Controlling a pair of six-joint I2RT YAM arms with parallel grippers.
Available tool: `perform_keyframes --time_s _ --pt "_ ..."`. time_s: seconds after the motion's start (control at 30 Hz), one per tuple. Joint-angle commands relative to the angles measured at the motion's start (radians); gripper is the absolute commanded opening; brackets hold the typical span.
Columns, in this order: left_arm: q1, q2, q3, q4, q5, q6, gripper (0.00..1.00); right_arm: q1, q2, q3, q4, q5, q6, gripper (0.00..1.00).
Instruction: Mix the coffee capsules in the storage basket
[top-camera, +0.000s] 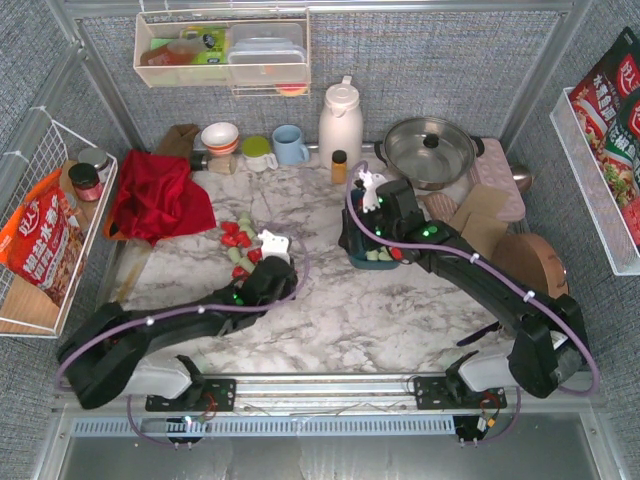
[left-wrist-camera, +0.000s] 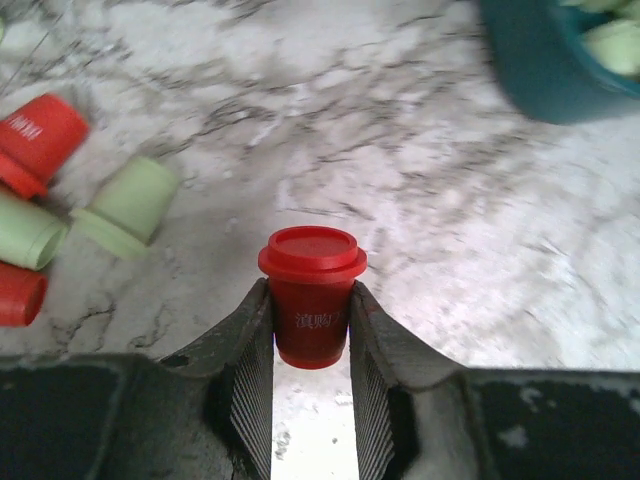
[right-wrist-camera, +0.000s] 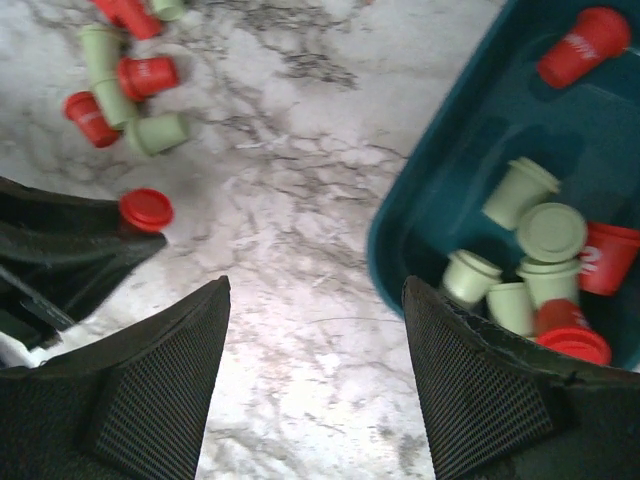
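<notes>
One red capsule (left-wrist-camera: 311, 290), probably light, stiff and slick, is sitting pinched below its rim between the left gripper's (left-wrist-camera: 311, 302) fingers, while the right gripper (right-wrist-camera: 315, 300) is hovering wide open, the storage basket (right-wrist-camera: 400, 230) beside one finger.

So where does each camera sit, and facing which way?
Top: above and behind, looking down at the table; left arm and right arm show.
Left wrist: looks ahead over the table; left gripper shut on a red capsule.
Right wrist: looks down at the basket; open right gripper.
Shared: both wrist views show that capsule.
</notes>
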Motion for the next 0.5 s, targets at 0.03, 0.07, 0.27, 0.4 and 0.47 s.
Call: perform_keyframes --time_s 0.03,0.07,0.27,0.4,0.47 --pt "-0.086 -0.142 -0.136 0.402 0.05 0.229 0.25 0.036 -0.021 0.005 0.055 -0.152 0.104 0.74" --pt "-0.102 -0.159 -0.159 0.454 0.047 0.264 0.25 0.048 -0.024 0.004 0.063 -0.164 0.114 0.74" --pt "-0.156 -0.179 -0.226 0.658 0.076 0.414 0.24 0.114 -0.028 -0.009 0.102 -0.222 0.159 0.73" --pt "-0.179 -0.173 -0.236 0.717 0.064 0.449 0.24 0.139 -0.023 -0.027 0.129 -0.25 0.184 0.73" --pt "-0.189 -0.172 -0.239 0.741 0.062 0.464 0.23 0.148 -0.017 -0.031 0.128 -0.251 0.185 0.73"
